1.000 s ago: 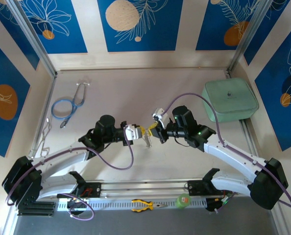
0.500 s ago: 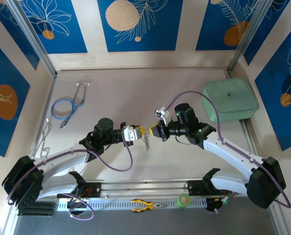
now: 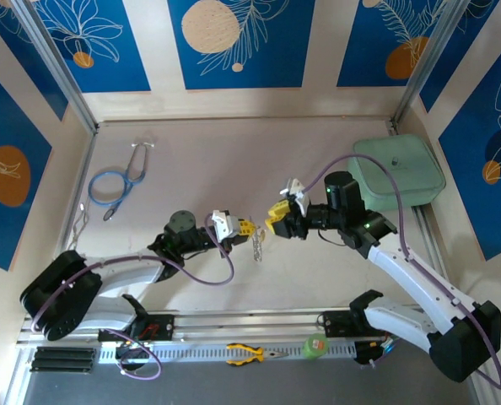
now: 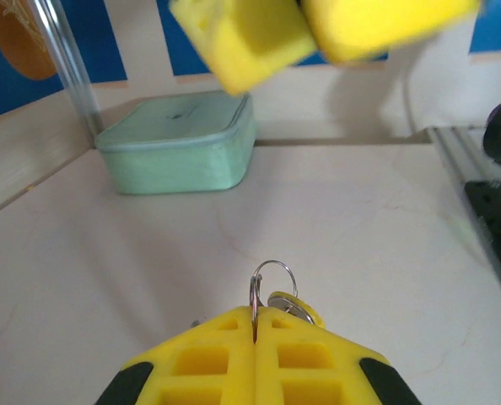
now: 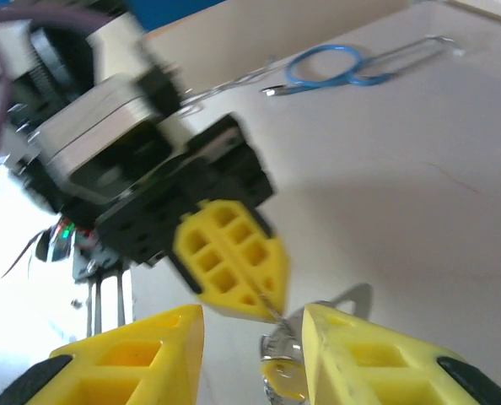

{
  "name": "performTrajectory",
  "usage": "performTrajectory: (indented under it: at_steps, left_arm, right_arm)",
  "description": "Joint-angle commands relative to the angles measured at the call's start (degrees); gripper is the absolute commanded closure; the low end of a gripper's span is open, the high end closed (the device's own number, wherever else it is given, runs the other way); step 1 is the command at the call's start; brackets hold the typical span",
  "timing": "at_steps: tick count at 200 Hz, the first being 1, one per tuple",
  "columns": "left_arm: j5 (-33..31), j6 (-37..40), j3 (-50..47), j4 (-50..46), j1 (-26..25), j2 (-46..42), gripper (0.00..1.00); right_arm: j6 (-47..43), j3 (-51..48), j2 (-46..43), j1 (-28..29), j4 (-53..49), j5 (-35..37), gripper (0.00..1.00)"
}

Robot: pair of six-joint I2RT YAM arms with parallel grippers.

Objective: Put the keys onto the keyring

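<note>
My left gripper is shut on a silver ring of the keyring, which hangs below its tips above the table's middle. A key with a yellow head hangs from that ring against the left gripper's right finger. My right gripper stands open a short way right of the left one, holding nothing. In the right wrist view the right gripper faces the left gripper, and the yellow-headed key dangles between its spread fingers without touching them.
A pale green box sits at the right back. A blue stethoscope and wire clips lie at the left. Yellow-handled pliers and a green tape roll rest on the front rail.
The right gripper has opened and drawn back to the right, away from the left gripper. The left gripper stays shut on the keyring and has shifted slightly right and lower.
</note>
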Motion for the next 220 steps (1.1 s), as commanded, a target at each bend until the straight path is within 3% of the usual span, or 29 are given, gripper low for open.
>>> performTrajectory:
  at_steps: [1, 58, 114, 156, 203, 220]
  left_arm:
    - [5.6, -5.5, -0.5, 10.9, -0.1, 0.9, 1.00]
    - [12.0, -2.7, 0.9, 8.7, -0.1, 2.2, 1.00]
    - [14.2, 0.6, 2.0, 5.5, -0.2, 1.9, 1.00]
    - [15.2, 1.7, 2.1, 4.6, -0.2, 1.7, 1.00]
    - [15.4, 1.7, 2.1, 4.8, -0.1, 1.7, 1.00]
    - [15.6, 1.8, 2.2, 4.8, -0.2, 1.7, 1.00]
  right_arm:
    - [-8.8, -0.6, -0.3, 1.9, -3.1, -3.4, 0.65]
    - [-15.6, -4.0, -1.6, 4.8, -0.4, 2.6, 0.73]
    - [-18.4, -4.4, -0.5, 5.7, -3.0, 3.7, 0.80]
    - [-19.7, -4.6, 0.4, 6.7, -3.9, 7.0, 0.79]
    - [-20.2, -4.6, 1.5, 7.2, -5.2, 5.6, 0.80]
    - [-20.2, -4.6, 1.7, 7.2, -5.3, 5.8, 0.84]
